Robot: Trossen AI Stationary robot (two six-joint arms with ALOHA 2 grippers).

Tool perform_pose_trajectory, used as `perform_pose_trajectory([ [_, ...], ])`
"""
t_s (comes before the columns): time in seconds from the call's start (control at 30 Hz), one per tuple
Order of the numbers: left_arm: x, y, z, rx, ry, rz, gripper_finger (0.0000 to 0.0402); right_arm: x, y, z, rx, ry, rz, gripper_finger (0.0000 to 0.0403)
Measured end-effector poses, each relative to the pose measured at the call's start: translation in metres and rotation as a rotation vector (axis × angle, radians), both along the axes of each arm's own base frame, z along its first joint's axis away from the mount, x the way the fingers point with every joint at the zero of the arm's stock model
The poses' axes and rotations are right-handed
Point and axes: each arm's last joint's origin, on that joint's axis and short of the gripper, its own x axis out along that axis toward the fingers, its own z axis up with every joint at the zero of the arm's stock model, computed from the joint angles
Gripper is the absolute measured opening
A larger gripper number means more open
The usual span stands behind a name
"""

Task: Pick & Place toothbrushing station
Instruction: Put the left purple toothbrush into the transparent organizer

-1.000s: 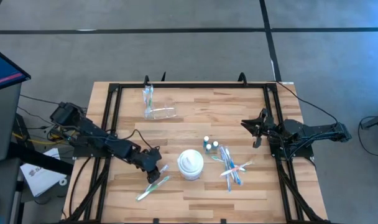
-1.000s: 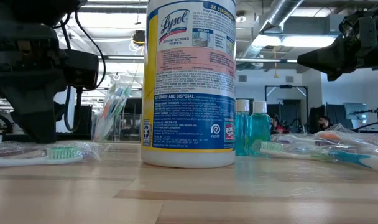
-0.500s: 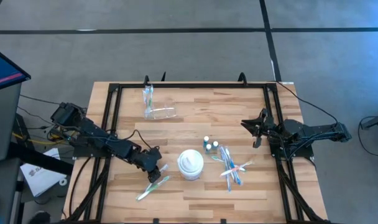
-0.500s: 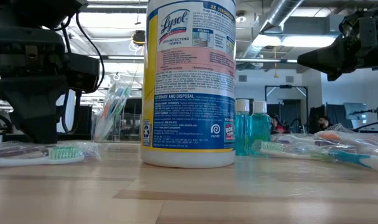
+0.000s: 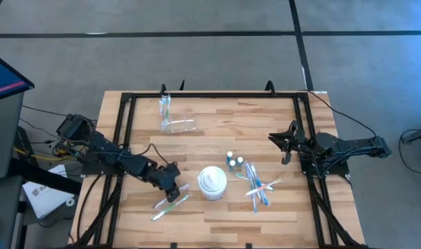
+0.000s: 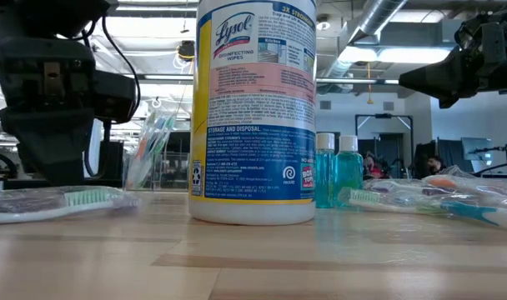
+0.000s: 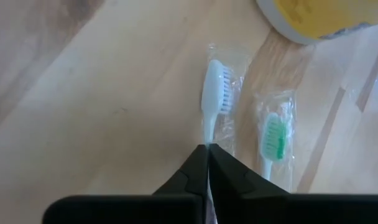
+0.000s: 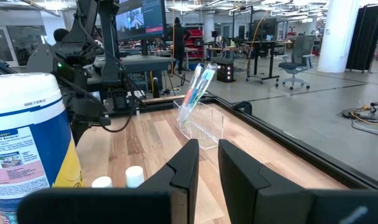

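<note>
Toothbrush [image 7: 212,99] apparently pinched between left fingers [image 7: 195,163]

Wipes canister [image 6: 253,108] top is cut off; the bagged toothbrush's [image 7: 212,102] handle vanishes behind the left tool [image 7: 207,163].

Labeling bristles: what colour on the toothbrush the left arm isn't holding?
Green bristles, clearest in the left wrist view.

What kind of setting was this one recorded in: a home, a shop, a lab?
Most likely a robotics lab or open workshop. The wooden table carries a black frame with two mounted arms, and beyond it the right wrist view shows a large hall with workbenches, monitors, an office chair and exposed ceiling ducts.
</note>
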Motion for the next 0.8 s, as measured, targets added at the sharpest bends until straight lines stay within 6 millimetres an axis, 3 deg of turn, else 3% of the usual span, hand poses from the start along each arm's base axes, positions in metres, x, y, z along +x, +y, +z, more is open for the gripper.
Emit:
perform_pose_trajectory([
  [0.4, -0.008, 0.009, 0.035, 0.103, -0.175, 0.059, 0.0001, 0.0, 0.0, 0.0, 0.0, 0.0, 0.0, 0.0054],
  [0.8, -0.033, 0.031, 0.086, 0.404, -0.417, 0.191, 0.0, 0.0, 0.0, 0.0, 0.0, 0.0, 0.0, 0.0054],
])
